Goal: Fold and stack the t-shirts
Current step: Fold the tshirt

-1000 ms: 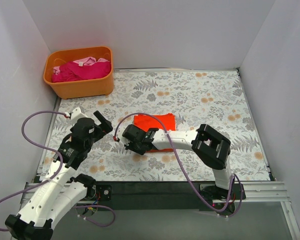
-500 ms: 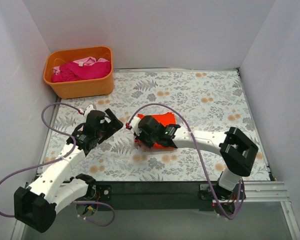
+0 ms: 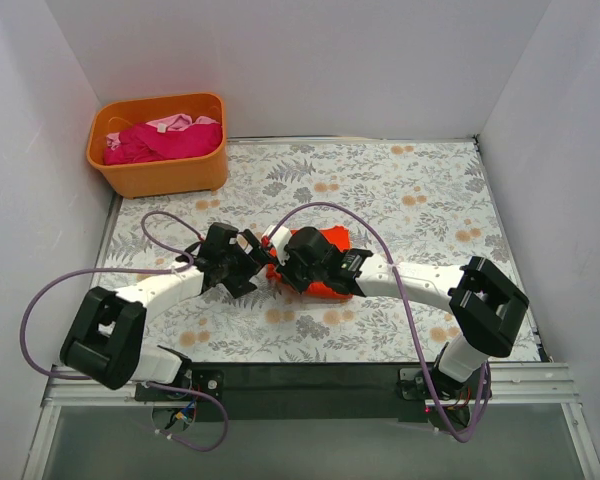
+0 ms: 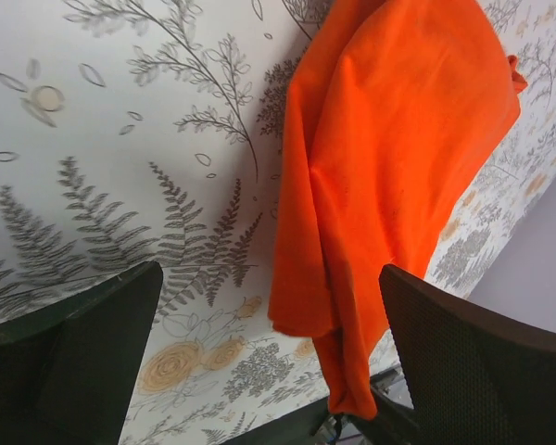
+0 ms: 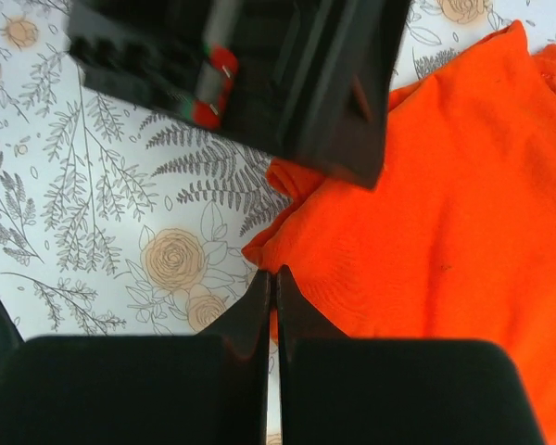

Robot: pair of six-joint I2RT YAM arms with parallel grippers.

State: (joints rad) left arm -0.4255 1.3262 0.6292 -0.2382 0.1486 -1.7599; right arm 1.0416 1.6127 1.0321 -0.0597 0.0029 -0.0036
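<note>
The left pincer (image 4: 269, 273) stands spread wide and holds nothing. It is low over the flowered table (image 3: 410, 190), with its two dark fingers (image 4: 83, 362) either side of one edge of the orange-red t-shirt (image 4: 389, 158). The cloth fills the gap toward the finger on the right of its wrist view, and bare table lies toward the other. The right pincer (image 5: 271, 276) is pressed fully together with its tips on a corner of that tee, which looks nipped between them. The rest of the fabric spreads ahead of those tips and off to one side. The left pincer's black body sits just beyond the right pincer's tips, so the two face each other closely at the same side of the tee. Well apart from both, out past the left pincer at the table's far corner, an orange tub (image 3: 165, 175) holds a bunched magenta pink t-shirt (image 3: 170, 140) and a pale pink t-shirt (image 3: 175, 122).
</note>
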